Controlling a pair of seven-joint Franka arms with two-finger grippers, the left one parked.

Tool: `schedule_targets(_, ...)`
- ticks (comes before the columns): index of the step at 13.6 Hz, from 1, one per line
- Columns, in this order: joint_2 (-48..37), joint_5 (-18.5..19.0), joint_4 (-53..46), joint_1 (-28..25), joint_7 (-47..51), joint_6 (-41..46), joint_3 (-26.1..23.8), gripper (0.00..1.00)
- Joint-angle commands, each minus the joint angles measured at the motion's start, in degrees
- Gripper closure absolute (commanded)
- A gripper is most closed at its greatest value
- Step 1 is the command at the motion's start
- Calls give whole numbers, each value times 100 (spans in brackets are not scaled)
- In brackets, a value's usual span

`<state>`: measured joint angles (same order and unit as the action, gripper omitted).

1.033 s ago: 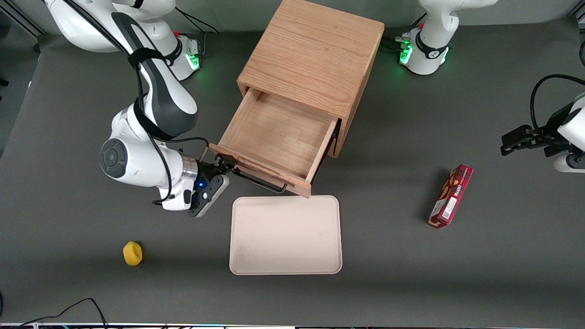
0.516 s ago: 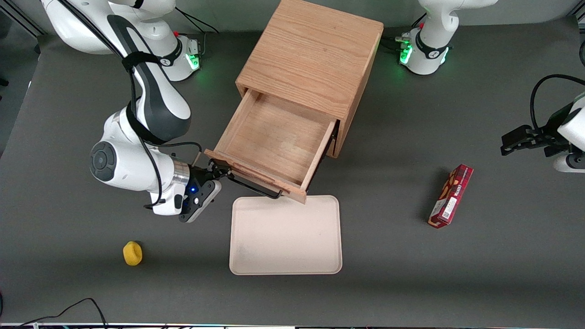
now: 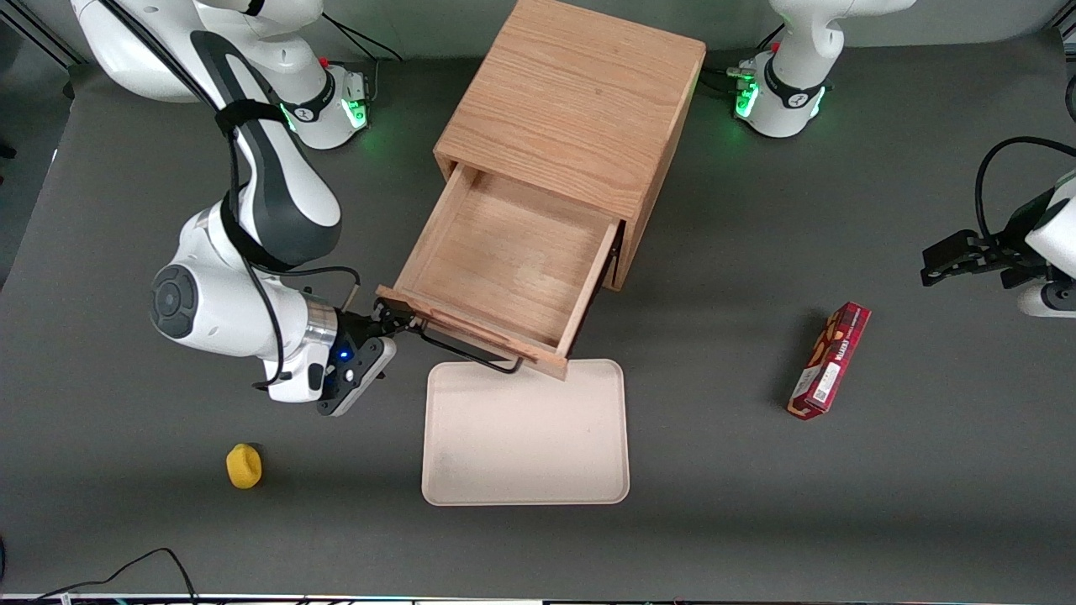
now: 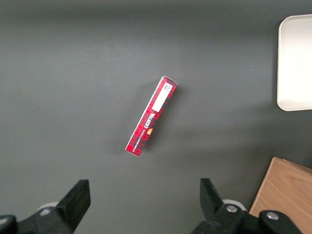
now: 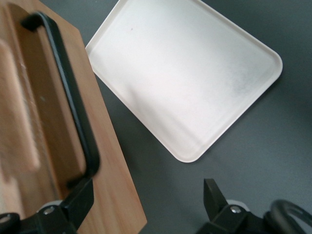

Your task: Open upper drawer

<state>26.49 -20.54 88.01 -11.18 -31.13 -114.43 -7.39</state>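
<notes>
**Drawer front crowds the tray**

The upper drawer [image 3: 504,269] stands pulled far out of the cabinet [image 3: 580,101], its inside bare. Its front and black handle [image 3: 466,349] overhang the edge of the tray [image 3: 525,437], leaving little room there. The gripper [image 3: 388,323], fingers spread, sits at the handle's end. A yellow object [image 3: 244,465] and a red box [image 3: 829,360] lie well apart on open table.

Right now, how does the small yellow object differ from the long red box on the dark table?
The small yellow rounded object is compact and plain; the long red box is slim, rectangular and printed. The yellow object lies toward the working arm's end, the red box toward the parked arm's end. Both rest on the dark table, untouched; the hand is at the oak upper drawer's black handle.
</notes>
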Motion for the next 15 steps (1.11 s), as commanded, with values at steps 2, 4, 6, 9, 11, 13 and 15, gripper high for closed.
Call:
schedule_targets(2, -56, -591, -99, -33, -61, 96, 80, 0)
schedule_targets(4, -83, -714, -213, -33, 10, 288, 80, 0)
schedule_targets(6, -152, -863, -432, 19, 45, 744, 80, 0)
schedule_targets(9, -661, -820, -425, 168, 432, 1001, 97, 0)
schedule_targets(11, -1021, -802, -293, 283, 737, 1281, 237, 0)
schedule_targets(13, -1338, -479, -275, 388, 1492, 1598, 255, 0)
schedule_targets(15, -1724, 13, -100, 590, 1959, 1783, 264, 0)
